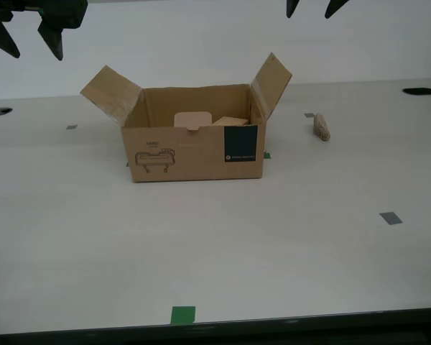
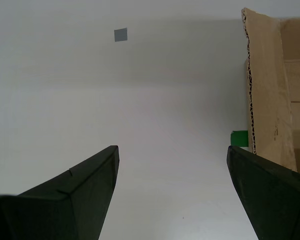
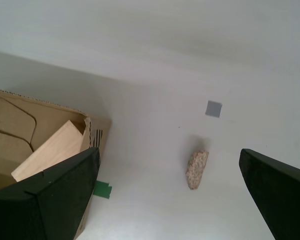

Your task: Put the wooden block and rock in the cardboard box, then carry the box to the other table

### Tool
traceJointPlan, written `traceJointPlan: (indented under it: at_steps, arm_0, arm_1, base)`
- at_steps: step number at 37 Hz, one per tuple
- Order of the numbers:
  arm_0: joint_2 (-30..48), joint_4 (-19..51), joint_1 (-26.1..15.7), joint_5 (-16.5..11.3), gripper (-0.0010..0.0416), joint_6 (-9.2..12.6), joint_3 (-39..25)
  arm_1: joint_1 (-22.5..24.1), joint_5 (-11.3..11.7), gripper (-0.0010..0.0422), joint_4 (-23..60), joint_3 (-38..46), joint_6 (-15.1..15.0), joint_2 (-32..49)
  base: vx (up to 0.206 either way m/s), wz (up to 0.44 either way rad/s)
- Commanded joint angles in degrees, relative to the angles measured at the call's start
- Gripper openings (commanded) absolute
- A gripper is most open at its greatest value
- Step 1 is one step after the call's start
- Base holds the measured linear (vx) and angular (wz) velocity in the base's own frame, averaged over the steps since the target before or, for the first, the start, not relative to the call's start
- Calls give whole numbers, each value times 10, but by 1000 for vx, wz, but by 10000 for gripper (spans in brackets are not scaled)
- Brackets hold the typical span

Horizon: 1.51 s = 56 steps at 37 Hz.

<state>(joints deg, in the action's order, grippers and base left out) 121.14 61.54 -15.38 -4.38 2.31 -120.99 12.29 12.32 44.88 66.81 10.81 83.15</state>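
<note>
At the exterior view's left, my second gripper hangs wide open and empty above the table. The pale tan wooden block already leans inside the brown cardboard box. The small mottled rock lies outside on the table, under my first gripper, also open and empty. Rock and carrying remain.

brown cardboard box, pale tan wooden block, speckled grey-brown rock
</note>
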Motion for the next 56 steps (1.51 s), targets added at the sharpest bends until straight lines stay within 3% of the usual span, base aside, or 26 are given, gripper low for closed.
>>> traceJointPlan:
  at_steps: [1, 12, 20, 26, 45, 56]
  arm_0:
    - [1, 15, 0, 9, 390, 0, 0]
    - [1, 9, 0, 45, 390, 0, 63]
    - [1, -58, 0, 50, 390, 1, 146]
    - [1, -98, 4, 91, 390, 1, 198]
    - [1, -224, 28, 90, 388, 5, 308]
    - [61, -214, 29, 90, 377, 5, 269]
  arm_1:
    - [0, 2, 293, 0, 0, 2, 0]
    - [-1, -1, 293, -1, 0, 2, 0]
    - [-1, -30, 293, -3, 0, 6, 0]
    - [0, -32, 293, -3, 0, 6, 0]
    - [0, -37, 293, -3, 0, 8, 0]
    - [0, -44, 293, -4, 0, 13, 0]
  base:
    - [0, 0]
    - [0, 0]
    - [0, 0]
    - [0, 0]
    - [0, 0]
    - [0, 0]
